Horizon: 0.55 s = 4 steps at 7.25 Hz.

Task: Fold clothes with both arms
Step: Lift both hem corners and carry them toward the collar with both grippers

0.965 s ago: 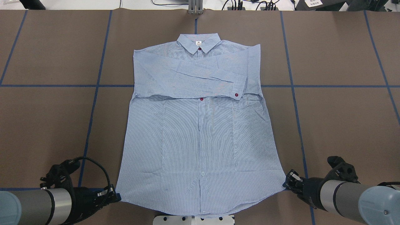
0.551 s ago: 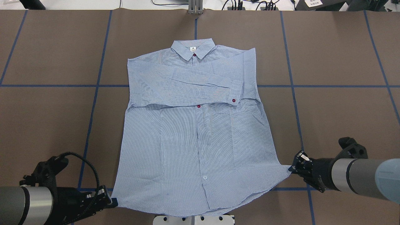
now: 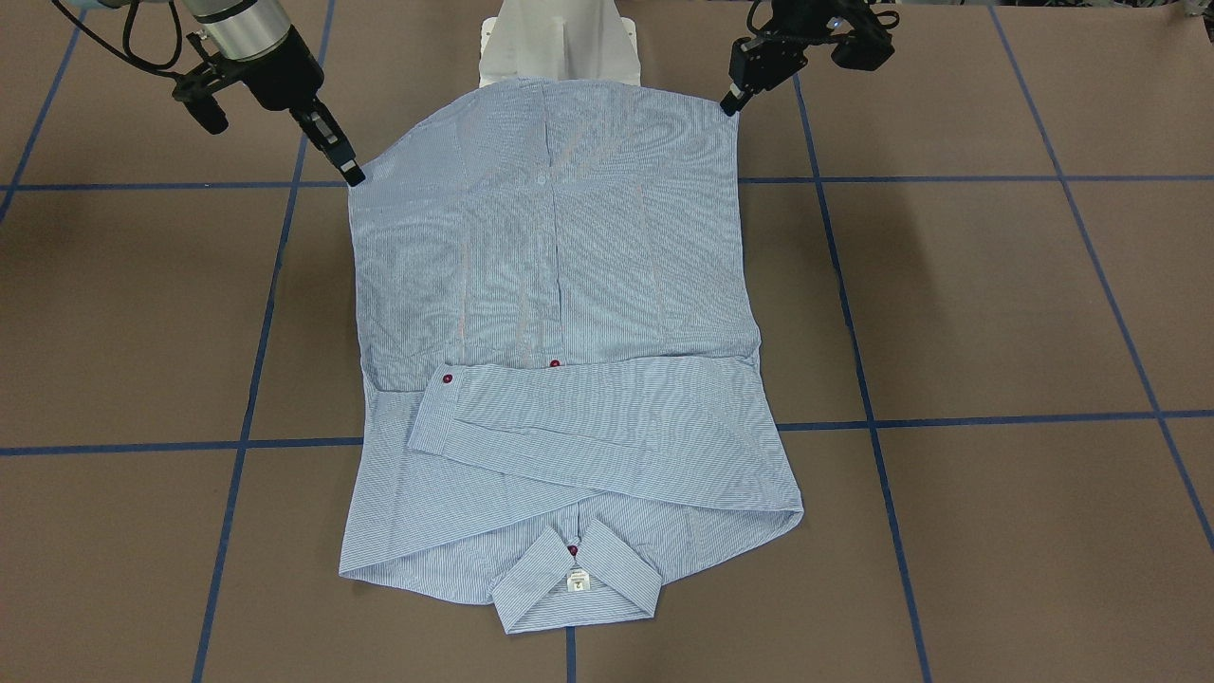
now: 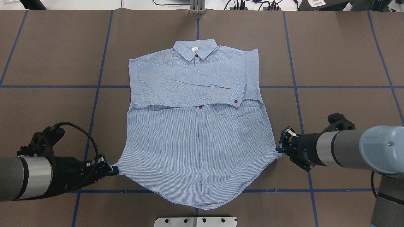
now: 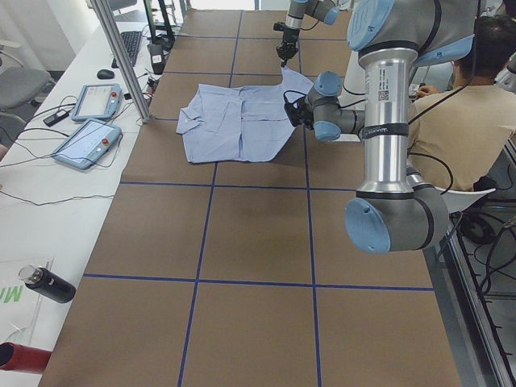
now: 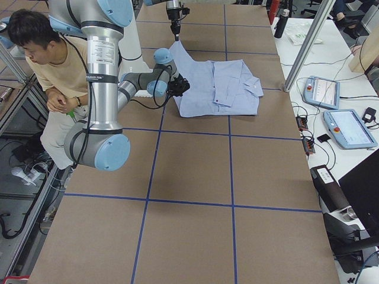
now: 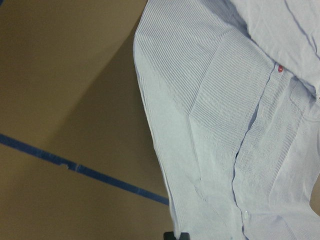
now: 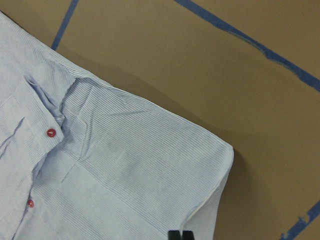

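Observation:
The light blue striped shirt (image 4: 195,135) lies face up on the brown table, collar (image 4: 195,50) at the far side, both sleeves folded across the chest. My left gripper (image 4: 114,170) is shut on the hem's left corner. My right gripper (image 4: 279,150) is shut on the hem's right corner. Both corners are raised off the table and the hem sags between them. In the front-facing view the left gripper (image 3: 728,106) is at the upper right and the right gripper (image 3: 353,177) at the upper left. The wrist views show the shirt (image 7: 215,125) (image 8: 125,170) stretching away below the fingertips.
Blue tape lines (image 4: 94,104) divide the brown table cover. The white pedestal base (image 4: 195,221) stands at the near edge. A seated person (image 6: 53,65) is beside the robot. Control tablets (image 5: 85,141) and a dark bottle (image 5: 48,284) lie on the white side bench.
Both grippers have carried the hem corners up and away from the base toward the collar. The shirt first slid a little toward the base.

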Motion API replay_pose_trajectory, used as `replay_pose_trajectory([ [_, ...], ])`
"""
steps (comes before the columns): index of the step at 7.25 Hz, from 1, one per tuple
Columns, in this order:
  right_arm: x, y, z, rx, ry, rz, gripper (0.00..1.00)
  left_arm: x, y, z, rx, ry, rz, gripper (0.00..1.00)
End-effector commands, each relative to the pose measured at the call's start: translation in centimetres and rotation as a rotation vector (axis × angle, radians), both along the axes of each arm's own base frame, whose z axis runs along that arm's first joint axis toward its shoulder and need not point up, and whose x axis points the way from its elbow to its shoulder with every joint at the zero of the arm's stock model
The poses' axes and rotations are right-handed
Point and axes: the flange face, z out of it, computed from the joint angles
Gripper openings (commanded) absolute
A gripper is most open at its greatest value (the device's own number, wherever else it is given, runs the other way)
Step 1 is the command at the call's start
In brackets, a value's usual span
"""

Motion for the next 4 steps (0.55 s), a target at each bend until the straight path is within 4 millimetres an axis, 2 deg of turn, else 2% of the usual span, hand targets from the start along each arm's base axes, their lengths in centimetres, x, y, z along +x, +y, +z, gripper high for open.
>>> replay_pose_trajectory([
  [1,0.2,-4.1,-3.7,0.049,0.100,-0.003,0.00,-0.8,-4.9,0.9,-0.001,-0.019,-0.092,0.00],
  [2,1.2,-5.9,-3.0,0.059,0.131,0.020,0.00,-1.0,-7.3,0.6,0.071,-0.034,-0.120,0.00],
  [3,1.6,-8.2,-1.9,0.079,0.168,0.030,0.00,-0.7,-10.2,1.4,0.070,-0.055,-0.166,0.00],
  [4,2.1,-10.7,-0.8,0.108,0.202,-0.002,0.00,-0.6,-12.6,1.1,0.067,-0.051,-0.170,0.00],
])
